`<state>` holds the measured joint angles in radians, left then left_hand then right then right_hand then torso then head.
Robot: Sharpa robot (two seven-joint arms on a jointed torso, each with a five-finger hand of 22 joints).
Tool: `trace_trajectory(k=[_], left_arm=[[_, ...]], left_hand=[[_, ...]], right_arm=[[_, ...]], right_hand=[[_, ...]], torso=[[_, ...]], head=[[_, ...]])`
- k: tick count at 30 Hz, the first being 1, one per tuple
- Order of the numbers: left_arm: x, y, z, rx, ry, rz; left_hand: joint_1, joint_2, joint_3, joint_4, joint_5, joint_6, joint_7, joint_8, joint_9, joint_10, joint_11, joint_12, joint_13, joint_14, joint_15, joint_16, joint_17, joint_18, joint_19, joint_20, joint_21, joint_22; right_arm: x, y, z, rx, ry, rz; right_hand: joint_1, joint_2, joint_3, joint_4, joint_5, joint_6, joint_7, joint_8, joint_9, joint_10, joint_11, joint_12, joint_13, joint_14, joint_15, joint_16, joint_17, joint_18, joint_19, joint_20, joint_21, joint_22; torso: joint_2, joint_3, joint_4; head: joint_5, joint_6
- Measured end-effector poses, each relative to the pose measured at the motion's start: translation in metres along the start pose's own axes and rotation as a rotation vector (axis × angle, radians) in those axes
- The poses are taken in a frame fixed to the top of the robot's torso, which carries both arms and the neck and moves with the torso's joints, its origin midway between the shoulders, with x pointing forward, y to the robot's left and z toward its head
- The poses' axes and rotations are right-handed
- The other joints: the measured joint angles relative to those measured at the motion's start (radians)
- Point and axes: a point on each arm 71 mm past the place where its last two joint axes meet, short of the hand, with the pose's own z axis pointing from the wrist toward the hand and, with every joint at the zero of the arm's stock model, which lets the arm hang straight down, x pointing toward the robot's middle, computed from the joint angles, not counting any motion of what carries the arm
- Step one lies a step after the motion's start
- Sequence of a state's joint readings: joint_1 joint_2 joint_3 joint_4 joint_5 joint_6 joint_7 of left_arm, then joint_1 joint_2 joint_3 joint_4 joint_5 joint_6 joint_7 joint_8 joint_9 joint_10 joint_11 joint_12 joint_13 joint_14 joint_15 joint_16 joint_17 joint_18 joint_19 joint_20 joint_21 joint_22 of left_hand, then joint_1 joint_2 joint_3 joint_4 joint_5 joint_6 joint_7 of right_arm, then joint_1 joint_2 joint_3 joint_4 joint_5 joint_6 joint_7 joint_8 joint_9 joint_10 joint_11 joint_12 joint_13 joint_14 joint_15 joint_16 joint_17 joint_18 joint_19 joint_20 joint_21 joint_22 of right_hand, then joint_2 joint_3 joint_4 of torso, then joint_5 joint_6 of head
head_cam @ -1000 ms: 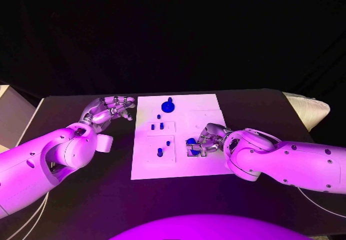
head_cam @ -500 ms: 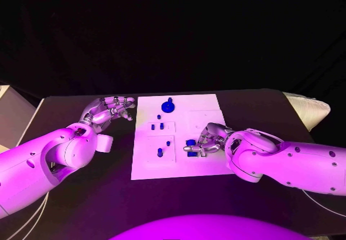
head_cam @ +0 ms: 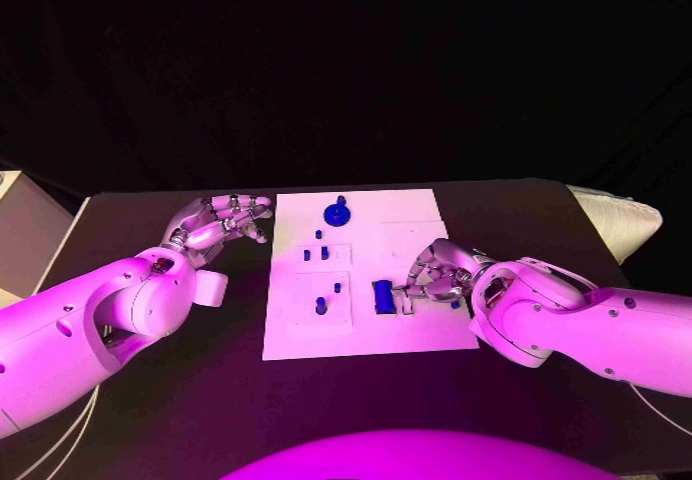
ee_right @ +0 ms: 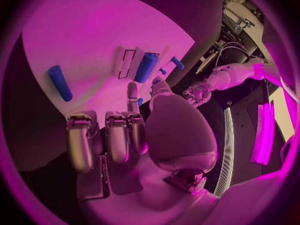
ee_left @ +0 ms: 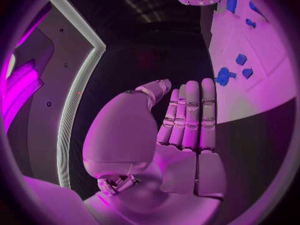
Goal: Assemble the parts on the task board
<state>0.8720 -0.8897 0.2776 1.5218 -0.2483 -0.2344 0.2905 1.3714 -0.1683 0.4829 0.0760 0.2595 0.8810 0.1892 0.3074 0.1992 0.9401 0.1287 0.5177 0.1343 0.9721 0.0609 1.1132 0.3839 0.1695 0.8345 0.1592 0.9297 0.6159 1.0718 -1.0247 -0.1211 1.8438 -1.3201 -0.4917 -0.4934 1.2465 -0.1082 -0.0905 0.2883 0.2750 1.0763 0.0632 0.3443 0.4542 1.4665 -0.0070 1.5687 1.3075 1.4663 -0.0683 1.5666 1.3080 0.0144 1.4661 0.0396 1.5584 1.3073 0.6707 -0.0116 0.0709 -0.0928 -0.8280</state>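
Several blue parts sit across the task board (head_cam: 368, 330), the white plate in the middle of the black tabletop (head_cam: 534, 215). A round blue part (head_cam: 336, 212) rests near the far edge, small blue pegs (head_cam: 316, 253) stand in the recessed panel below it, and two more (head_cam: 329, 296) sit in the nearer panel. A longer blue block (head_cam: 382, 296) lies flat on the board just beside the right hand (head_cam: 437, 280), and another blue rod (ee_right: 60, 82) lies loose on the plate in the right wrist view. Judging by these loose pieces, the assembly looks only partly done, with seating them left to do.

As containers go, the board's shallow recesses hold the pegs; whether each is fully seated is too small to tell.

The right hand hovers over the board's near right part, fingers (ee_right: 117, 137) curled in and holding nothing. The left hand (head_cam: 219, 222) hovers off the board's left edge, fingers (ee_left: 190, 115) straight, together and empty
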Motion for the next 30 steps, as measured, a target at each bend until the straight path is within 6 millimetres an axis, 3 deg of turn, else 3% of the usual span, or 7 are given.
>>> trace_trajectory(k=[3, 7, 12, 15, 20, 24, 30], left_arm=[[0.000, 0.001, 0.000, -0.001, 0.000, 0.000], [0.000, 0.001, 0.000, -0.002, -0.001, -0.001], [0.000, 0.002, -0.001, -0.005, -0.001, -0.002], [0.000, 0.003, -0.001, -0.006, -0.001, -0.002], [0.000, 0.003, -0.002, -0.007, -0.001, -0.002], [-0.001, 0.004, -0.003, -0.008, -0.002, -0.002], [-0.001, 0.005, -0.003, -0.011, -0.002, -0.002]], left_hand=[[0.000, 0.000, 0.000, 0.000, 0.000, 0.000, 0.000, 0.000, 0.000, 0.000, 0.000, 0.000, 0.000, 0.000, 0.000, 0.000, 0.000, 0.000, 0.000, 0.000, 0.000, 0.000], [0.000, 0.000, 0.000, 0.000, 0.000, 0.000, 0.000, 0.000, 0.000, 0.000, 0.000, 0.000, 0.000, 0.004, -0.004, -0.004, 0.000, 0.000, 0.000, 0.000, 0.000, 0.000], [0.000, 0.000, 0.000, 0.000, 0.000, 0.000, 0.000, 0.000, 0.000, 0.000, 0.000, 0.000, 0.000, 0.004, -0.004, -0.004, 0.000, 0.000, 0.000, 0.000, 0.000, 0.000], [0.000, 0.000, 0.000, 0.000, 0.000, 0.000, 0.000, 0.000, 0.000, 0.000, 0.000, 0.000, 0.000, 0.003, -0.004, -0.004, 0.000, 0.000, 0.000, 0.000, 0.000, 0.000], [0.000, 0.000, 0.000, 0.000, 0.000, 0.000, 0.000, 0.000, 0.000, 0.000, 0.000, 0.000, 0.000, 0.004, -0.003, -0.004, 0.000, 0.000, 0.000, 0.000, 0.000, 0.000], [0.000, 0.000, 0.000, 0.000, 0.000, 0.000, 0.000, 0.000, 0.000, 0.000, 0.000, 0.000, 0.000, 0.003, -0.003, -0.004, -0.001, 0.000, 0.004, -0.004, 0.000, 0.000], [0.000, 0.000, 0.000, 0.000, 0.000, 0.000, 0.000, 0.000, 0.000, 0.000, 0.000, 0.000, 0.000, 0.003, -0.003, -0.004, -0.001, 0.000, 0.004, -0.004, -0.001, 0.000]], right_arm=[[-0.006, -0.006, -0.003, -0.019, -0.014, 0.021], [-0.011, -0.010, -0.006, -0.044, -0.020, 0.045], [-0.014, -0.016, -0.009, -0.050, -0.023, 0.059], [-0.019, -0.025, -0.011, -0.028, -0.035, 0.055], [-0.030, -0.049, -0.014, 0.040, -0.071, 0.033], [-0.038, -0.063, -0.018, 0.082, -0.092, 0.014], [-0.042, -0.072, -0.022, 0.110, -0.110, -0.016]], right_hand=[[0.053, -0.002, 0.012, -0.003, -0.018, 0.000, 0.000, 0.000, -0.002, 0.000, 0.000, 0.000, 0.000, 0.000, 0.000, 0.000, 0.000, 0.000, 0.000, 0.000, 0.000, 0.000], [0.157, -0.010, 0.079, -0.003, -0.134, 0.008, -0.008, 0.000, -0.001, 0.000, 0.000, 0.000, 0.000, 0.000, 0.000, 0.000, 0.000, 0.000, 0.000, 0.000, 0.000, 0.000], [0.221, -0.020, 0.142, -0.002, -0.144, 0.022, -0.014, 0.008, 0.007, 0.002, -0.009, 0.000, 0.000, -0.002, -0.009, 0.000, 0.000, 0.000, 0.000, -0.007, 0.000, 0.001], [0.213, -0.028, 0.162, 0.004, -0.146, 0.018, -0.010, 0.007, 0.007, 0.002, -0.009, 0.000, 0.000, -0.002, -0.009, 0.000, 0.000, 0.000, 0.000, -0.007, 0.000, 0.001], [0.128, -0.050, 0.175, 0.004, -0.125, 0.005, 0.003, -0.016, 0.001, 0.002, -0.009, 0.000, 0.000, -0.002, -0.009, 0.000, 0.000, 0.000, 0.000, -0.007, 0.000, 0.001], [0.086, -0.059, 0.175, 0.004, -0.080, 0.005, 0.003, -0.026, -0.002, -0.002, -0.005, 0.000, 0.000, -0.002, -0.009, 0.000, 0.000, 0.000, 0.000, -0.007, 0.000, 0.001], [0.034, -0.064, 0.145, 0.007, -0.051, 0.005, 0.003, -0.031, -0.003, -0.002, -0.005, 0.000, 0.000, 0.001, -0.007, 0.000, 0.000, 0.000, 0.000, -0.007, 0.000, 0.001]], torso=[[0.000, -0.0001, 0.0000], [0.000, -0.0001, -0.0006], [0.000, 0.0000, -0.0006], [0.000, 0.0000, -0.0003], [0.000, -0.0010, 0.0000], [0.000, -0.0011, 0.0012], [0.002, -0.0006, 0.0011]], head=[[-0.002, -0.002], [-0.003, -0.001], [-0.005, -0.001], [-0.007, 0.000], [-0.015, 0.001], [-0.020, 0.003], [-0.026, 0.005]])
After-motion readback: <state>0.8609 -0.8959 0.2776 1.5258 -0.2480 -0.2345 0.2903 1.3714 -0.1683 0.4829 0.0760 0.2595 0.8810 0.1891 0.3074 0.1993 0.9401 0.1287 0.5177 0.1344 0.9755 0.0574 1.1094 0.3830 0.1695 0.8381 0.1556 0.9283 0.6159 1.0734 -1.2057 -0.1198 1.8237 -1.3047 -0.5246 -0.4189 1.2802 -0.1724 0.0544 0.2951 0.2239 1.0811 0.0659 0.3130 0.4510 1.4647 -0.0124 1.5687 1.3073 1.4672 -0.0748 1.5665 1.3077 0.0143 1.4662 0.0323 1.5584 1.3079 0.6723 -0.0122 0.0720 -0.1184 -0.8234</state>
